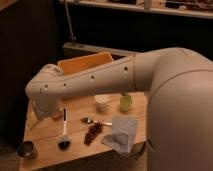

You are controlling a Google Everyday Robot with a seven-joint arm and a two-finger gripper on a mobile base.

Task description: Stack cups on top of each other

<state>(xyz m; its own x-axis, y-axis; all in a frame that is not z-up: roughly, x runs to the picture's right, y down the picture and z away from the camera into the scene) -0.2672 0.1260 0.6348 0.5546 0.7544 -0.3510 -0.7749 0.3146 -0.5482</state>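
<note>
Hovering above wooden table (pixel 50 136), gripper (pixel 39 116) fingers apart, touching nothing, green cup (pixel 125 102) well apart

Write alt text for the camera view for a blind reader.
A robot arm reaches across a wooden table, its gripper over the left edge. A green cup stands at the back, a dark cup at the front left corner, a brush, spoon and cloth between.

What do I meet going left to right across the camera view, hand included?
Dark cup → hand, over the table's left edge → brush → white cup → green cup.
</note>
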